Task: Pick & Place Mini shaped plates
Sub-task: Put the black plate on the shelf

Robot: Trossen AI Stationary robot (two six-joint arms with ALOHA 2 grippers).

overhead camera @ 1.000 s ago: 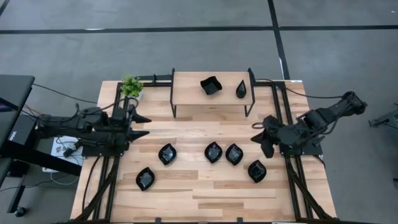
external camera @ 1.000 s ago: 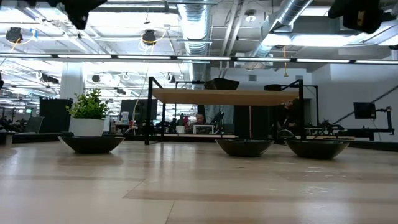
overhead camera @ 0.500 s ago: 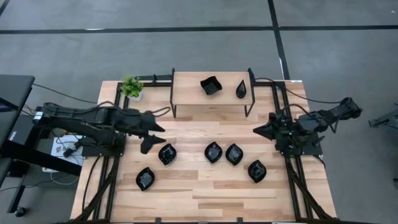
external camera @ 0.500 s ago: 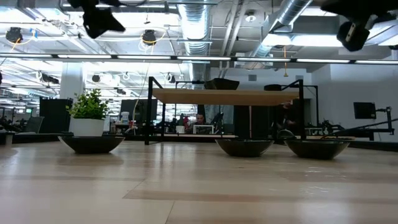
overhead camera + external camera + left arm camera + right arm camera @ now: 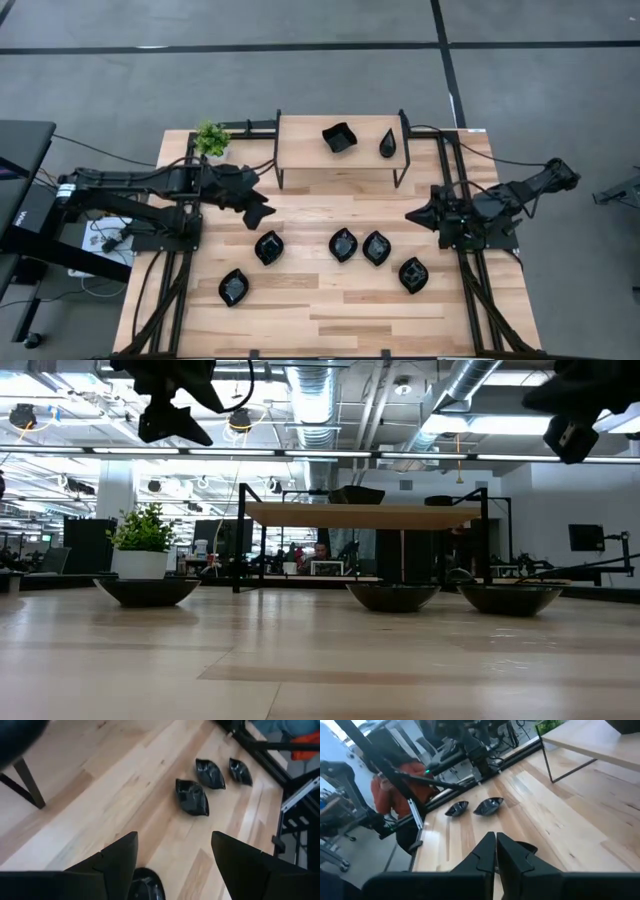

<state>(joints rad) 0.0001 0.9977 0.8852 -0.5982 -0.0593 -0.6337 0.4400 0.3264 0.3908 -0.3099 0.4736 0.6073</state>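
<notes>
The left hand [image 5: 258, 212] is spread wide and holds nothing. It hangs in the air a little left of the middle of the high picture, just above the nearest plate [image 5: 268, 247] on the wooden counter [image 5: 330, 310].

Five little black plates sit on the counter. One plate [image 5: 234, 288] is at the lower left. Three sit in a row near the middle: the nearest plate, a middle plate [image 5: 343, 244] and the plate beside it [image 5: 376, 248]. One more plate [image 5: 413, 274] is at the lower right. Two other black plates, a wavy square one [image 5: 339, 137] and a teardrop one [image 5: 388, 144], rest on the small raised shelf [image 5: 300, 150] at the top of the picture. A little green plant [image 5: 211, 138] stands at the upper left of the counter.

The right hand [image 5: 412, 216] has its fingers pressed together and is empty. It waits at the right side, up off the counter.

What could go wrong? The plates look shiny and smooth, so one may slip out of the fingers. If the left hand comes down off to one side, it could push the plate away or tip it over. If it comes down too hard, it could bump the counter.
</notes>
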